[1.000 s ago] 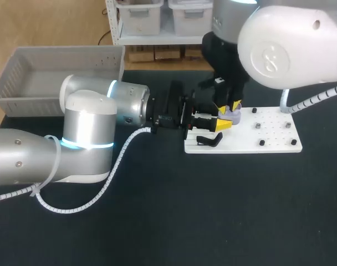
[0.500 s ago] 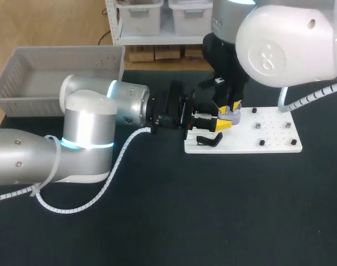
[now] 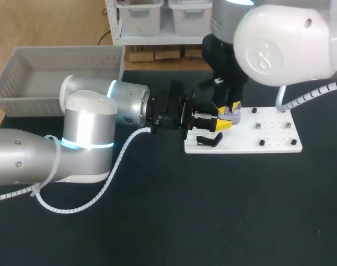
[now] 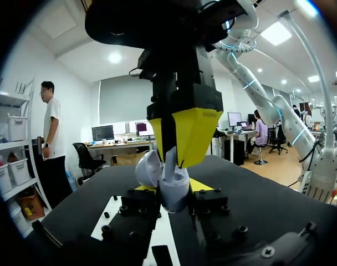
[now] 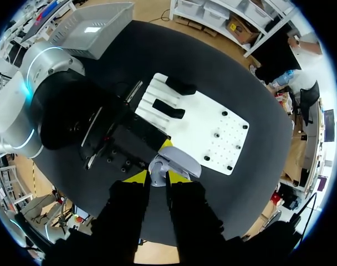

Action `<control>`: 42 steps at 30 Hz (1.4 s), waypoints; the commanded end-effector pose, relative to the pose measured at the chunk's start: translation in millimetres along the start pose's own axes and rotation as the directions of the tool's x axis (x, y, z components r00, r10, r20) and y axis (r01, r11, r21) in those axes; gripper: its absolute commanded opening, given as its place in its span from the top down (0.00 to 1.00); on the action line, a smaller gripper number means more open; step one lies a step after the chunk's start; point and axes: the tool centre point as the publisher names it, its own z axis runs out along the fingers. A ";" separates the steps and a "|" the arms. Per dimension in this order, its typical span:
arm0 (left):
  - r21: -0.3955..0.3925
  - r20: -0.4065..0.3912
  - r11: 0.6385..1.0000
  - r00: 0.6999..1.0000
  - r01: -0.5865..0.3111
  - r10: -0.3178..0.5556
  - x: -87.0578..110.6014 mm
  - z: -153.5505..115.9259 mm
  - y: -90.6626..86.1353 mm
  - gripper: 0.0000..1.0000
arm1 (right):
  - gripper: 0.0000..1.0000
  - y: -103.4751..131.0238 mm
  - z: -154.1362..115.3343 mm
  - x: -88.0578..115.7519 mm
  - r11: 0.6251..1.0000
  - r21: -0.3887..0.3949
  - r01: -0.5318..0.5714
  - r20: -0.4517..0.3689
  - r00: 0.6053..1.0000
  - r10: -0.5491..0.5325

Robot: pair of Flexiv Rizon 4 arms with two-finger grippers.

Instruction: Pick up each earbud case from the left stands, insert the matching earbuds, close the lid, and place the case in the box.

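Observation:
A lavender earbud case (image 3: 233, 116) with its lid (image 4: 147, 168) open hangs over the left part of the white board (image 3: 268, 145). My left gripper (image 3: 224, 118) comes in level from the left and is shut on the case's body (image 4: 172, 195). My right gripper (image 3: 231, 106) points straight down onto the open case (image 5: 175, 160). Its yellow fingertips (image 4: 192, 133) are pressed close together, and a small white earbud (image 5: 157, 178) seems to be pinched between them at the case's mouth. The case's inside is hidden by these fingers.
Two black stands (image 3: 209, 140) (image 5: 180, 86) sit at the board's left end, with small black pegs (image 3: 262, 142) on its right half. A grey basket (image 3: 24, 98) stands at the table's back left. My left arm (image 3: 85, 138) lies across the table's left half.
The right arm's white elbow has shifted slightly to the left. Both grippers and the case stay where they were.

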 end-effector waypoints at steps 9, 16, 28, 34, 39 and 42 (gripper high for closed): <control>-0.006 0.002 1.000 1.000 -0.003 0.003 0.6 0.0 -1.5 1.00 | 0.00 2.4 0.6 -0.5 1.000 -0.020 -0.007 -0.005 1.000 0.007; -0.006 0.002 1.000 1.000 -0.003 0.003 0.6 0.0 -1.5 1.00 | 0.00 -3.5 -22.9 10.8 0.988 -0.153 -0.017 0.000 1.000 0.017; -0.006 0.002 1.000 1.000 -0.003 0.003 0.6 0.0 -1.5 1.00 | 0.00 -29.9 -44.7 -16.4 0.949 -0.264 -0.172 0.139 0.967 0.214; -0.006 0.002 1.000 1.000 -0.003 0.003 0.6 0.0 -1.5 1.00 | 0.00 -48.0 -40.5 -33.6 0.910 -0.306 -0.280 0.189 0.919 0.347; -0.006 0.002 1.000 1.000 -0.003 0.003 0.6 0.0 -1.5 1.00 | 0.00 -60.3 -29.1 -39.4 0.890 -0.316 -0.330 0.155 0.907 0.392; -0.006 0.002 1.000 1.000 -0.003 0.003 0.6 0.0 -1.5 1.00 | 0.00 -65.3 -17.9 -41.0 0.885 -0.304 -0.352 0.129 0.906 0.404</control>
